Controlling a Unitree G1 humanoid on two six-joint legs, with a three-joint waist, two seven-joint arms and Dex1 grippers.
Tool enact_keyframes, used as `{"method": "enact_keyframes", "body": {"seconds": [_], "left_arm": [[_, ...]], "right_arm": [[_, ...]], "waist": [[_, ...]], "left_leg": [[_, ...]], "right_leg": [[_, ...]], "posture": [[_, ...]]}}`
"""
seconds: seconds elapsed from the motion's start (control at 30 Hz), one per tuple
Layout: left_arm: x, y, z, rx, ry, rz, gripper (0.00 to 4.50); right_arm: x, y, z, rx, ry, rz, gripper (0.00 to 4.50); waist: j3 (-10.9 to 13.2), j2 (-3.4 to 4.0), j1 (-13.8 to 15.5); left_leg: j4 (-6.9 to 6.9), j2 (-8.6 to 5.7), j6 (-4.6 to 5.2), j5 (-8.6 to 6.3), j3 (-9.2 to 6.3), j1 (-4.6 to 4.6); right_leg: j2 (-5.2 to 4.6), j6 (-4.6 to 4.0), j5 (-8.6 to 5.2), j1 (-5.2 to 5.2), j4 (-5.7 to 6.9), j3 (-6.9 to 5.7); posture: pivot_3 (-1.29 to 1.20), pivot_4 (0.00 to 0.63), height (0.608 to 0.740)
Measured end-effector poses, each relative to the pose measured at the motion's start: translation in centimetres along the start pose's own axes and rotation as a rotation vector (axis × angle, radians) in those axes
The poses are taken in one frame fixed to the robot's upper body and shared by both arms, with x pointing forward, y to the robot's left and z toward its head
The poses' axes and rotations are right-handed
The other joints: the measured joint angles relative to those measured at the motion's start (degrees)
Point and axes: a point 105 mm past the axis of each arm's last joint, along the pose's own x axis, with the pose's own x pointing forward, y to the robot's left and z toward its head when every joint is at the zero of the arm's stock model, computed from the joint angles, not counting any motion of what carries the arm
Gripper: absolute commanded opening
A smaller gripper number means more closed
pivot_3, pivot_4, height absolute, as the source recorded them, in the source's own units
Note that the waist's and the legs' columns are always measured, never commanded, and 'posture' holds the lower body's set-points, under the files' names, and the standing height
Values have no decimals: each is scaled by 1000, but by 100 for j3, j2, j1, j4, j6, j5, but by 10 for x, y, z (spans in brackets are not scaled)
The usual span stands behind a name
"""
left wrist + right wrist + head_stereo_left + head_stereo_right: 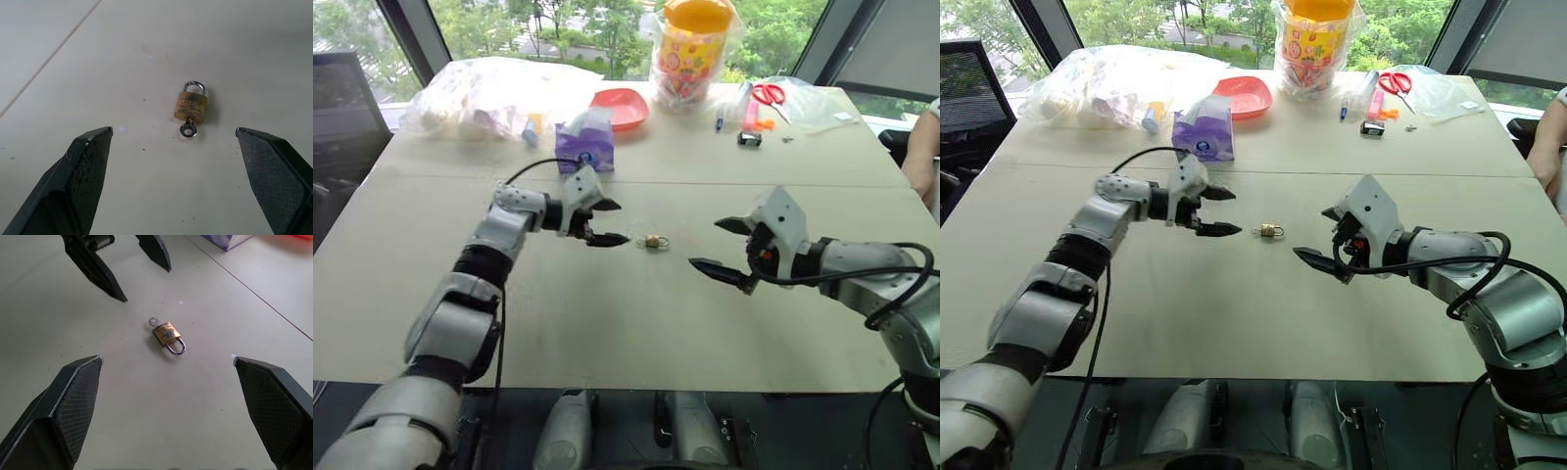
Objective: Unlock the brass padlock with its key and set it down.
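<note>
The brass padlock (191,105) lies flat near the middle of the table (607,323), far from every edge. The key (188,129) sticks out of its bottom. The left gripper (605,222) and the right gripper (724,246) are both wide open, one on each side of it, holding nothing.

you see a golden-yellow brass padlock (192,106) with a silvery shackle and a silvery key (188,129) at its base, lying on the pale beige table (607,323). both grippers' fingers (73,396) are black with a fine cross-hatched pattern. behind sit a red dish (622,106), red-handled scissors (769,96) and a purple tissue pack (584,142).
</note>
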Motion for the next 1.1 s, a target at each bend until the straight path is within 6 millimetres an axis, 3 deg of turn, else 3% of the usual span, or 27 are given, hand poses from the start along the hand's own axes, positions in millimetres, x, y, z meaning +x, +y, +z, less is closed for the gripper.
{"method": "enact_keyframes", "body": {"seconds": [0.43,0.6,0.67,0.73,0.8,0.87,1.03,1.1], "left_arm": [[44,-17,-4,20,35,-93,4198],[47,-13,-4,23,41,-59,4198],[32,-8,-8,3,58,-50,4198],[-7,9,-14,-15,86,13,4198],[-40,24,-7,-4,75,93,4198],[-61,25,2,-19,27,106,4198],[-82,-23,-6,-172,-25,-11,4198],[-92,-41,-1,-188,-16,-34,4198]], "right_arm": [[-3,9,-7,36,11,-65,4500],[-4,10,-7,38,4,-85,4500],[-2,11,-9,31,5,-87,4500],[6,9,-15,23,18,-80,4500],[15,6,-27,38,49,-65,4500],[32,-2,-27,18,48,-44,4500],[74,-21,-15,-47,12,25,4500],[89,-28,-18,-50,29,56,4500]], "waist": [[0,0,6],[0,0,5],[0,0,-30],[0,0,-158],[0,2,-185],[-3,10,-201],[-2,14,-281],[-1,13,-286]], "left_leg": [[73,4,14,-8,-7,-28],[87,7,14,-8,-8,-26],[87,9,14,-8,-4,-25],[85,16,14,-8,-7,-23],[85,18,14,-8,-7,-21],[86,16,14,-7,-4,-18],[88,16,13,-7,-2,-22],[87,14,13,-7,-4,-22]], "right_leg": [[-3,2,3,4,7,0],[-3,-1,12,11,8,0],[1,-3,14,8,10,3],[9,-6,14,5,14,3],[9,-5,14,3,23,4],[5,-5,14,4,26,8],[1,13,24,4,27,18],[2,14,24,4,28,17]], "posture": [[0,150,740],[0,150,740],[0,150,740],[0,150,740],[0,150,740],[0,150,740],[0,150,740],[0,150,740]]}}
